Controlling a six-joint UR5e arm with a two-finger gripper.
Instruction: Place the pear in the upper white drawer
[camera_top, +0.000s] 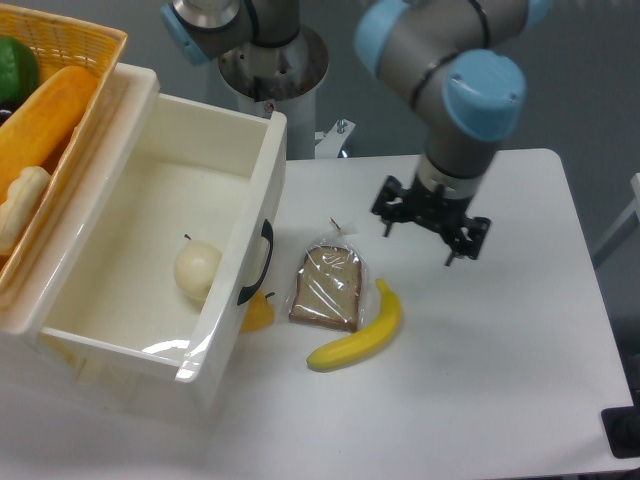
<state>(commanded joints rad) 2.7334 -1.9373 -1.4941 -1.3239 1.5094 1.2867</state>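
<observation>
Pear (197, 268) lies on the floor of the drawer (120, 215), close against the inside of the front wall, roughly level with the black handle (257, 262) on the other side. Its short dark stem points up and toward the back. Nothing touches it from above. The drawer is pulled out and stands at the table's (500, 380) left edge; a glossy highlight shows on its near rim.

Gripper (428, 229) hangs over the table toward the back edge, well apart from the drawer and right of the bread. Fingers are spread wide, with nothing between them; the two dark fingertips point down at bare tabletop.

Bread (326, 287), a brown slice in a clear bag, lies just beside the drawer front, near the table's middle. Banana (362, 334) lies just right of it, curving toward the front edge, its upper end close to or touching the bag; contact cannot be confirmed. A small orange object (256, 314) sits tucked against the drawer front below the handle, partly hidden.

Basket (70, 45), yellow wicker, sits at the far left above the drawer and holds orange, green and pale items.
</observation>
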